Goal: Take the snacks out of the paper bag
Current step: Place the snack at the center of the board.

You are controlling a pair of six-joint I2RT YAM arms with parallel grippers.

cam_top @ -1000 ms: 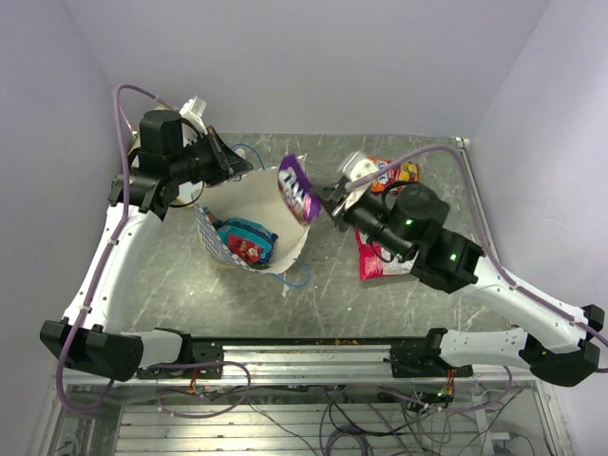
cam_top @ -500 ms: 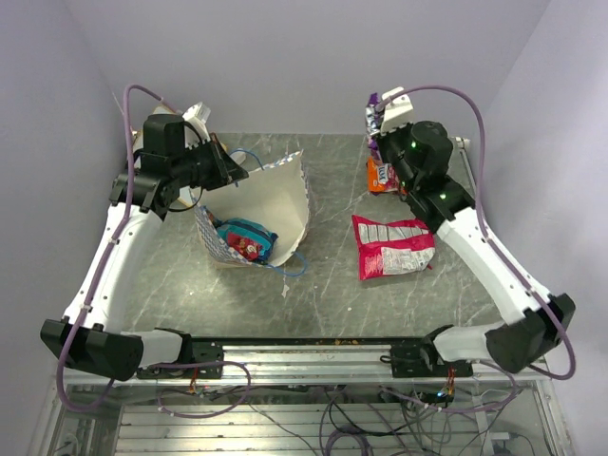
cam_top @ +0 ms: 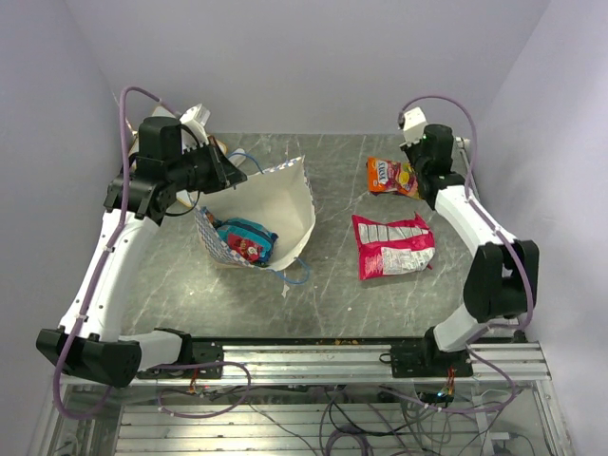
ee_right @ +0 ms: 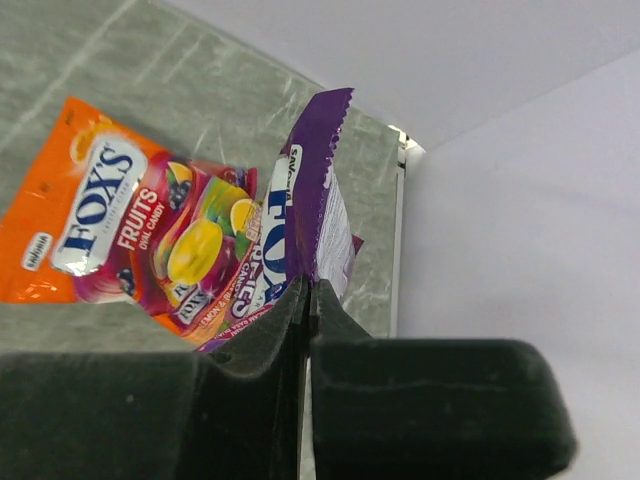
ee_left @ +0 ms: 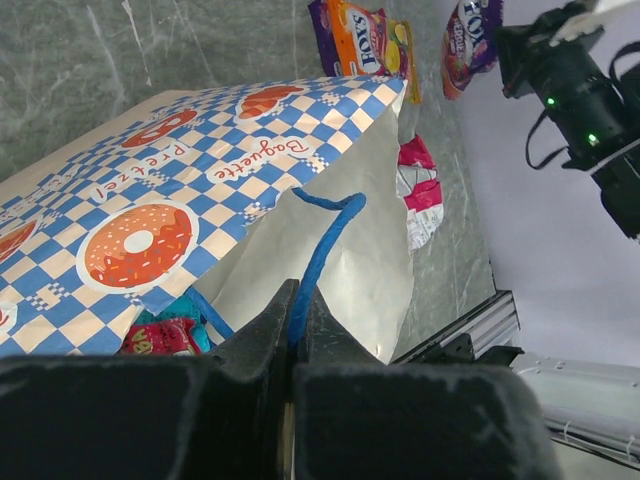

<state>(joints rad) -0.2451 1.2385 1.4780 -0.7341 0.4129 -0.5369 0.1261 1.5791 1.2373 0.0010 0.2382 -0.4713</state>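
Note:
The paper bag (cam_top: pixel 261 204) stands upright mid-left, mouth facing up, with a blue packet (cam_top: pixel 245 229) and a small red packet (cam_top: pixel 249 249) inside. My left gripper (cam_top: pixel 228 169) is shut on the bag's blue cord handle (ee_left: pixel 325 240), holding the mouth open. My right gripper (cam_top: pixel 418 179) at the far right is shut on the purple packet (ee_right: pixel 318 200), over the orange packet (cam_top: pixel 385 175). The orange packet also shows in the right wrist view (ee_right: pixel 110 220). The large red-pink packet (cam_top: pixel 392 244) lies flat on the table.
The grey marbled table (cam_top: pixel 332 285) has purple walls behind and to both sides. A metal rail (cam_top: pixel 313 356) runs along the near edge. The bag's other blue cord (cam_top: pixel 296 274) lies loose in front of the bag.
My right arm has carried the purple packet from the bag's mouth to the far right corner, beside the orange packet. My left gripper has kept hold of the handle.

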